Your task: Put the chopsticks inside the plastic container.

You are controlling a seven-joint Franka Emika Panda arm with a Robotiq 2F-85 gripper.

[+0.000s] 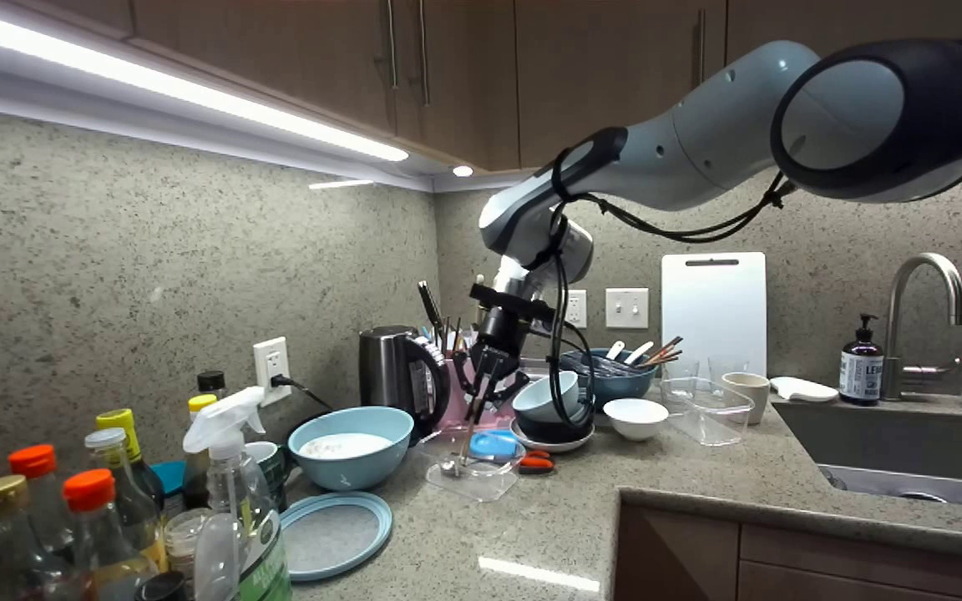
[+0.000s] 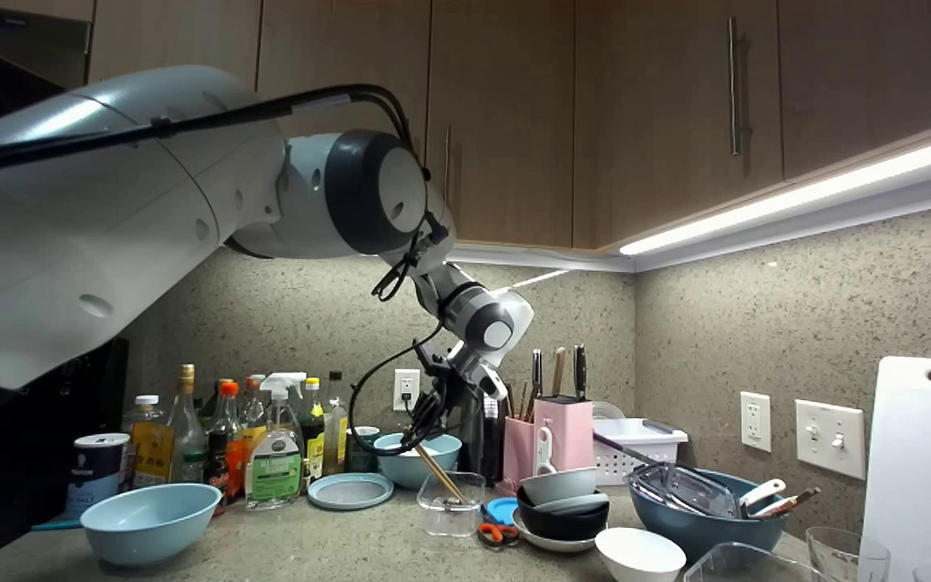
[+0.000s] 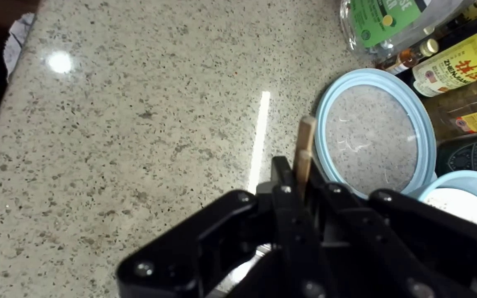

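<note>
The brown wooden chopsticks are held tilted between my gripper's fingers. They also show in an exterior view and end-on in the wrist view. My gripper is shut on them, and it hangs above the container in both exterior views. The clear plastic container stands on the counter, also seen in an exterior view. The chopsticks' lower ends lie within the container's outline in both exterior views. I cannot tell whether they touch its floor. The container is mostly hidden in the wrist view.
Orange-handled scissors and a blue item lie beside the container. Stacked bowls stand close by. A blue bowl and a round lid are on the opposite side. Another clear container stands towards the sink.
</note>
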